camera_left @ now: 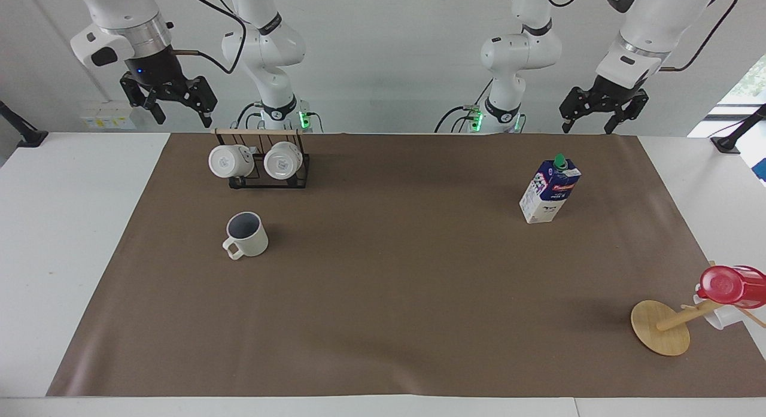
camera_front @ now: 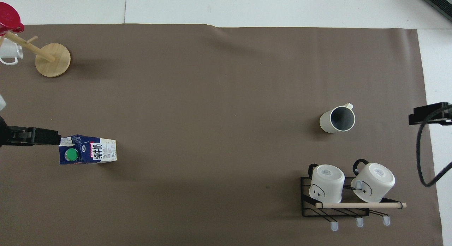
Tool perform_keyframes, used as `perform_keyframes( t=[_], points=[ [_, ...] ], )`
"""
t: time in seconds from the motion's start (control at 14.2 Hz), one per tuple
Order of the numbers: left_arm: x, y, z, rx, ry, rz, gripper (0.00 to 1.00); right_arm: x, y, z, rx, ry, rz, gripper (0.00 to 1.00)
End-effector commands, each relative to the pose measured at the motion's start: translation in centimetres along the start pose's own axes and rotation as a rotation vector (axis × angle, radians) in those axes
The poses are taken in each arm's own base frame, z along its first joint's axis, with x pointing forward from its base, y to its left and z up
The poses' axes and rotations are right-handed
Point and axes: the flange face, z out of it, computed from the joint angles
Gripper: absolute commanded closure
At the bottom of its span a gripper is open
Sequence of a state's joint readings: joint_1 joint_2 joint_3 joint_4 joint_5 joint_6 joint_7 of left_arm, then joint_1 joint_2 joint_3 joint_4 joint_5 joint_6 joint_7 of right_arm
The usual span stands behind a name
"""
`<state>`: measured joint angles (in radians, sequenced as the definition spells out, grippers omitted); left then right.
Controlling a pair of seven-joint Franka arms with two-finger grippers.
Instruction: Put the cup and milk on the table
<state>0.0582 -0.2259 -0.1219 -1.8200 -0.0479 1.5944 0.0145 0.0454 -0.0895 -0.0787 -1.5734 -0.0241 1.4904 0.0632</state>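
Observation:
The cream-white ribbed cup [camera_left: 246, 234] stands upright on the table's brown sheet [camera_left: 389, 297], toward the right arm's end; it also shows in the overhead view [camera_front: 337, 119]. The milk [camera_left: 549, 189] stands upright on the sheet toward the left arm's end, green cap up, and shows in the overhead view too [camera_front: 88, 149]. My right gripper [camera_left: 182, 109] hangs open and empty in the air above the table's edge by the mug rack. My left gripper [camera_left: 589, 127] hangs open and empty above the table's edge by the milk. Both arms wait.
A black wire rack [camera_left: 263, 166] with two glossy white mugs stands nearer to the robots than the cup. A wooden mug tree [camera_left: 661, 327] with a red cup [camera_left: 730, 285] and a white mug stands at the left arm's end, farther from the robots than the milk.

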Motion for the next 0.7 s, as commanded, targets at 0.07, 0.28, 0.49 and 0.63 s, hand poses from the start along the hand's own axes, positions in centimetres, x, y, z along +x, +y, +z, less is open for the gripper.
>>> perform_keyframes(
  t=[0.07,0.28,0.49,0.63],
  points=[
    [-0.1,-0.1,-0.5,0.018,-0.008,-0.007,0.0,-0.4,0.2,-0.1,-0.003,0.0,-0.012,0.0],
    [-0.1,-0.1,-0.5,0.018,-0.008,-0.007,0.0,-0.2,0.1,0.6,-0.01,-0.001,-0.017,0.0],
    [-0.1,-0.1,-0.5,0.018,-0.009,-0.007,0.0,0.7,-1.8,2.3,-0.008,0.038,-0.046,0.0],
    [-0.1,-0.1,-0.6,0.019,-0.006,-0.007,0.0,1.4,-3.0,4.6,-0.007,0.044,-0.059,0.0]
  ],
)
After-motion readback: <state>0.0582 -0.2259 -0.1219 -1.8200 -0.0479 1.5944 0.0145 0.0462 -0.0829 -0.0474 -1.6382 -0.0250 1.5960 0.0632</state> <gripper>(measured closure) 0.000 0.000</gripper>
